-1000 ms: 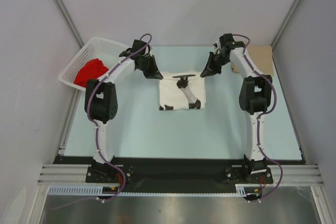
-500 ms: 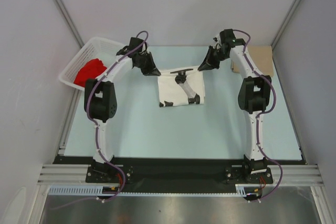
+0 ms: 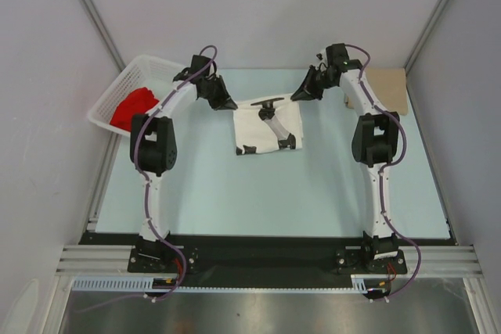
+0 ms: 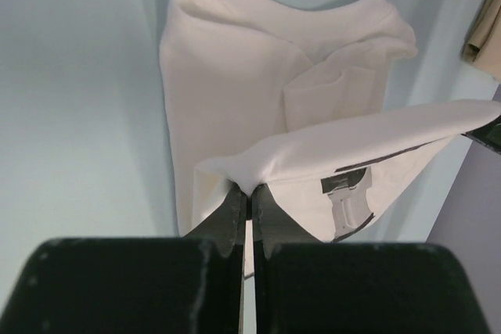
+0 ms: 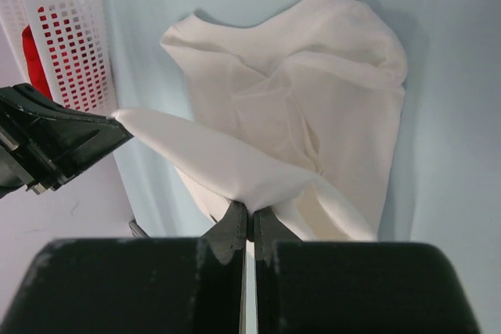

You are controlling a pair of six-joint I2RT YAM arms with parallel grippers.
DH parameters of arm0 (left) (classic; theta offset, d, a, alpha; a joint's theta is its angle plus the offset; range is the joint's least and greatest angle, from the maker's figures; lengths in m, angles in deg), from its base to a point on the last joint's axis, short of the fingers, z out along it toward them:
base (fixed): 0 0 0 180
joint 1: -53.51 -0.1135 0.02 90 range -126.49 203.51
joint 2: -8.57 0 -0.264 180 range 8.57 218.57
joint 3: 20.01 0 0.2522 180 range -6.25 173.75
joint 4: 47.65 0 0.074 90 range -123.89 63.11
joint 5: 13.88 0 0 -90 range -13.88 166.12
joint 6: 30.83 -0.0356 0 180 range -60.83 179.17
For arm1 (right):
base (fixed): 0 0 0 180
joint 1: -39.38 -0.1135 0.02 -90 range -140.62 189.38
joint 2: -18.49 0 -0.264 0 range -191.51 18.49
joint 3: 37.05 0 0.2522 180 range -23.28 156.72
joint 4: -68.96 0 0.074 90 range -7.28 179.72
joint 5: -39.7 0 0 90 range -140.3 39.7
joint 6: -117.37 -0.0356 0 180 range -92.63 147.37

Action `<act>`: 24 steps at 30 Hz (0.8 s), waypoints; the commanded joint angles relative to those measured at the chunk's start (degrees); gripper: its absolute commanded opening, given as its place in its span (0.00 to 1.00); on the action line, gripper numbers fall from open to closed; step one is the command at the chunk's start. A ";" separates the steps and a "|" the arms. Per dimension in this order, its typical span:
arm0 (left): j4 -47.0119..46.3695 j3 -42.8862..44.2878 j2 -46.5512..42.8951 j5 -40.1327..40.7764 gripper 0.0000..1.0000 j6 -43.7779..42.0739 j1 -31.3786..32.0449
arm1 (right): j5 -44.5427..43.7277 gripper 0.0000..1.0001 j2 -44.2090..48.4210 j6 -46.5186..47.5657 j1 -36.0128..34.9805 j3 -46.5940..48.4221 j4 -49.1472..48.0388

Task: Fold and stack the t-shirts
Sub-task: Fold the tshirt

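Observation:
The white t-shirt with black printed marks lies at the middle back of the table, its far edge lifted and stretched between both grippers. My left gripper is shut on its left far corner; the cloth bunches at the tips of my left gripper. My right gripper is shut on the right far corner, and the cloth drapes from the tips of my right gripper. The red t-shirt lies in the basket. The tan t-shirt lies flat at the back right.
A white lattice basket stands at the back left; it also shows in the right wrist view. Grey walls close in the back and both sides.
Both grippers have moved toward the back of the table, lifting and pulling the shirt's far edge with them. The shirt has slid a little backward.

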 commanded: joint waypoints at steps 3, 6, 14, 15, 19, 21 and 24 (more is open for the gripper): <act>-3.35 3.98 2.49 -1.63 0.00 1.71 -1.20 | 1.88 0.00 -2.16 -2.23 0.95 4.04 -4.25; -4.23 4.33 3.54 -1.63 0.00 2.68 -1.29 | 2.75 0.00 -3.30 -3.72 1.39 4.13 -6.62; -5.91 9.34 7.94 -1.89 0.00 3.56 -1.55 | 4.07 0.06 -7.52 -7.41 2.01 5.97 -13.29; -5.82 10.22 8.73 -1.89 0.00 3.56 -1.55 | 4.25 0.08 -7.78 -8.11 2.01 6.06 -14.35; -6.17 12.50 10.32 -0.05 0.11 4.53 -1.99 | 4.60 0.22 -9.36 -14.07 2.19 7.11 -20.24; -3.99 13.91 10.06 3.63 0.28 4.01 -2.25 | 5.21 0.30 -10.77 -16.80 2.71 8.43 -22.79; -2.65 15.94 6.12 9.44 0.47 1.82 -2.25 | 6.01 0.46 -11.22 -21.38 3.76 11.76 -24.64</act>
